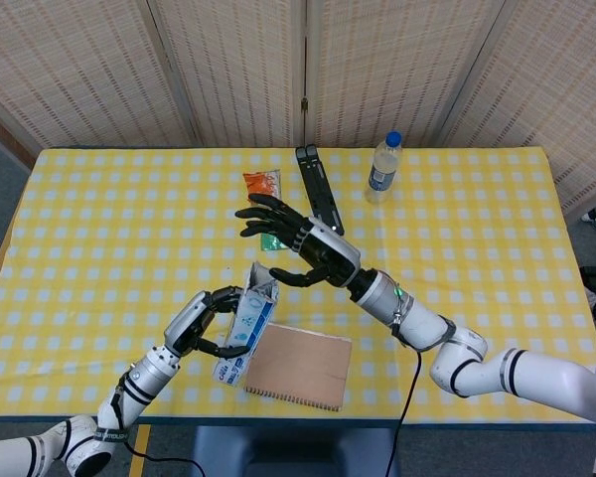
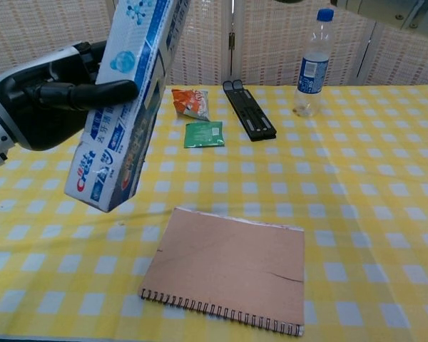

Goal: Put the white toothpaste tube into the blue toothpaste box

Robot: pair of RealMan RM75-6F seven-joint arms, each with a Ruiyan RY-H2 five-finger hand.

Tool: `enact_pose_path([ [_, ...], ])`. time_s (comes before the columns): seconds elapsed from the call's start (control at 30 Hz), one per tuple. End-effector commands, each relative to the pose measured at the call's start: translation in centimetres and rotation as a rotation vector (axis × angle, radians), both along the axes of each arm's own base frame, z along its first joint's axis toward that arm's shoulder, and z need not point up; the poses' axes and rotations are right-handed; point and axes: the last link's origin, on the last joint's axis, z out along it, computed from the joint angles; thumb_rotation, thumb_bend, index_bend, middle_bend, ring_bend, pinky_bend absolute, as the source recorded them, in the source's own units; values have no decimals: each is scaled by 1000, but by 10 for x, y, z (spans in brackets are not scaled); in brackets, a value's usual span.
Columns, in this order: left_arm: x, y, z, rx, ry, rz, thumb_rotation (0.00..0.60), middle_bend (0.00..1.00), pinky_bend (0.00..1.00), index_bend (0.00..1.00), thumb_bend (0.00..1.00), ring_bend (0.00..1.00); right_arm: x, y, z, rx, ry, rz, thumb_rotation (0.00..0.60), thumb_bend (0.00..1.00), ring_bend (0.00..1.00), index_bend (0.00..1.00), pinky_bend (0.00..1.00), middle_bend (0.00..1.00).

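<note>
The blue toothpaste box (image 1: 245,331) stands tilted off the table, its open top flap (image 1: 261,277) pointing up. My left hand (image 1: 201,318) grips its middle from the left. In the chest view the box (image 2: 125,107) fills the upper left, held by the same left hand (image 2: 46,96). My right hand (image 1: 300,245) hovers just above and to the right of the box's open end, fingers spread wide, holding nothing. The white toothpaste tube shows in neither view and nothing sticks out of the box's top.
A brown spiral notebook (image 1: 298,368) lies under the box near the front edge. An orange packet (image 2: 191,102), a green packet (image 2: 204,133), a black folded stand (image 2: 248,110) and a water bottle (image 2: 310,68) sit further back.
</note>
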Motion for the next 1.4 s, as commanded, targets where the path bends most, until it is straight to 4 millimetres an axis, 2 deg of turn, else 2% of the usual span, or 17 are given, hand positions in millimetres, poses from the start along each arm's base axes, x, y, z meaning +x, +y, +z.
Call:
enact_pose_path([
  [0.03, -5, 4, 2, 14, 18, 7, 600, 566, 629, 419, 213, 584, -8, -3, 12, -46, 9, -14, 600, 369, 200, 79, 44, 155],
  [0.13, -15, 10, 2, 35, 85, -1, 600, 566, 630, 419, 213, 584, -18, -4, 25, -107, 63, -19, 600, 369, 197, 79, 33, 154],
  [0.27, -45, 18, -1, 86, 282, -35, 600, 566, 630, 419, 213, 584, -38, -5, 47, -239, 211, -24, 600, 369, 186, 79, 30, 147],
  [0.37, -66, 26, -4, 145, 436, -54, 600, 566, 630, 419, 212, 584, -59, -3, 61, -349, 361, -38, 600, 369, 174, 79, 24, 137],
  [0.5, -83, 43, 4, 251, 596, -78, 600, 566, 632, 421, 213, 584, -93, 6, 71, -434, 571, -77, 600, 369, 147, 79, 18, 105],
  [0.7, -105, 61, 19, 405, 809, -107, 600, 566, 634, 425, 214, 585, -145, 37, 83, -530, 804, -124, 600, 369, 111, 76, 18, 65],
  [0.73, -106, 62, 20, 412, 823, -111, 600, 566, 634, 426, 215, 585, -147, 39, 84, -534, 811, -126, 600, 369, 107, 75, 18, 64],
  [0.8, -120, 66, 24, 459, 947, -148, 600, 566, 629, 426, 215, 585, -167, 51, 91, -567, 876, -141, 600, 369, 96, 73, 18, 60],
  [0.93, -145, 67, 17, 529, 1147, -232, 600, 566, 619, 428, 216, 584, -194, 71, 101, -614, 975, -167, 600, 370, 82, 72, 12, 57],
  [1.2, -162, 65, -4, 511, 1274, -328, 600, 563, 552, 430, 216, 524, -223, 93, 109, -606, 1157, -194, 600, 369, 60, 71, 8, 21],
  [1.27, -167, 65, -6, 490, 1337, -365, 600, 495, 474, 386, 214, 434, -229, 98, 110, -608, 1223, -182, 600, 369, 41, 54, 2, 6],
  [1.33, -170, 64, -5, 467, 1371, -370, 600, 255, 341, 312, 214, 203, -235, 106, 110, -567, 1287, -165, 600, 369, 22, 21, 0, 0],
  [1.4, -169, 61, 0, 456, 1368, -348, 600, 53, 198, 197, 213, 30, -239, 111, 112, -565, 1313, -172, 600, 369, 5, 0, 0, 0],
])
